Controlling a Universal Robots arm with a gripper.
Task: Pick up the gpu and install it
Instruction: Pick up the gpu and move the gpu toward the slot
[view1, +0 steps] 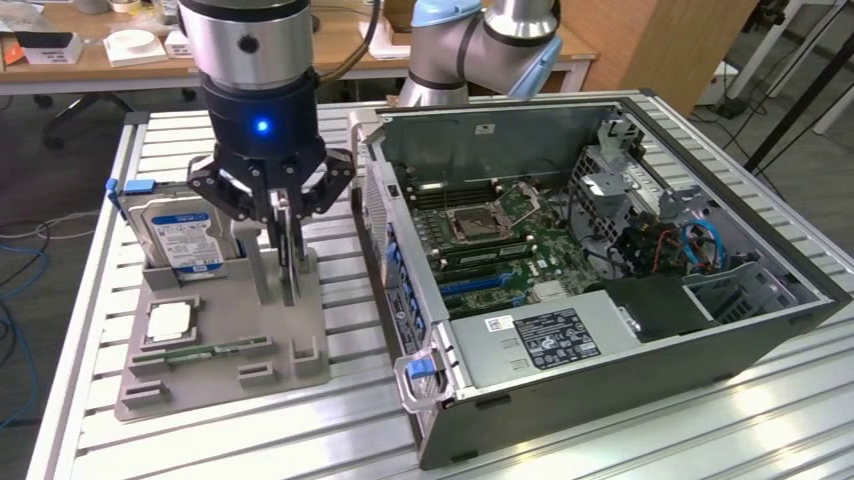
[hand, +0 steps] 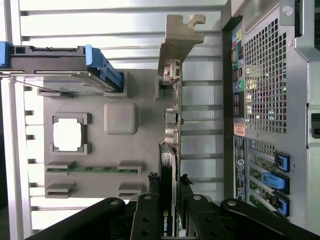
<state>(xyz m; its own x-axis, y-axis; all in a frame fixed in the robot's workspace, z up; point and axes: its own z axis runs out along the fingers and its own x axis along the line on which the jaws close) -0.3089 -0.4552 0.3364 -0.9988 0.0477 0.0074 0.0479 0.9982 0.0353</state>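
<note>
I have the hand low over the grey holder in the left half of the exterior view, just left of the open computer case. Its fingers are closed on the graphics card, one on each flat face. The card stands on edge, and its lower edge reaches down to the holder. I cannot tell whether it has come clear of its slot.

Through the wrist camera I see the graphics card edge-on, clamped between the black fingers of the hand. Its metal bracket sits at the end far from the grip. The back panel of the computer case is close beside it.

The hard drive stands upright in the holder at the exterior view's left, near the hand but apart from it. Toward the bottom of that frame, a square processor chip lies flat in its recess. A narrow memory stick lies in the slot just below the chip. The holder and the case both rest on the slatted metal worktop.
</note>
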